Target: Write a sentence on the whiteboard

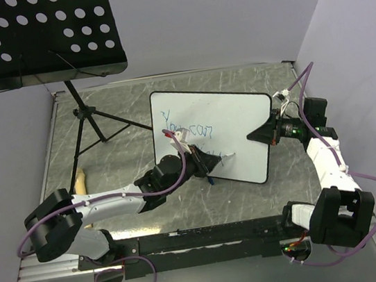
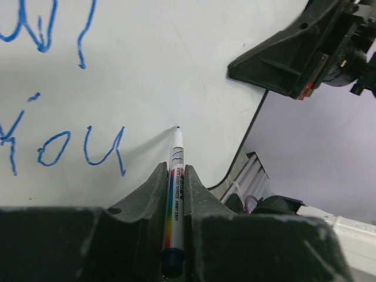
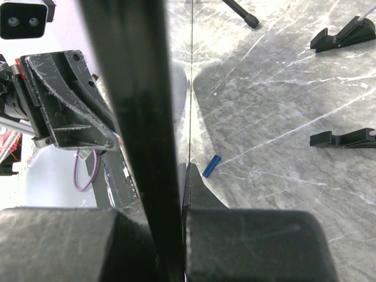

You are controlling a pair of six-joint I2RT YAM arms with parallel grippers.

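The whiteboard (image 1: 230,117) stands tilted at the table's middle, with blue handwriting (image 1: 192,132) on its left part. In the left wrist view the lower line reads "You" (image 2: 82,150), and part of an upper line (image 2: 41,26) shows above it. My left gripper (image 2: 176,182) is shut on a white marker (image 2: 175,194) with a rainbow stripe. The marker's tip (image 2: 178,128) is at the board surface, right of "You". My right gripper (image 3: 179,182) is shut on the board's thin black frame (image 3: 132,106), at the board's right edge (image 1: 265,133).
A black perforated music-stand tray (image 1: 40,35) stands at the back left, its tripod legs (image 1: 95,129) reaching toward the board. A blue marker cap (image 3: 211,166) and two black board feet (image 3: 343,139) lie on the grey table. A tan object (image 1: 79,181) lies at the left.
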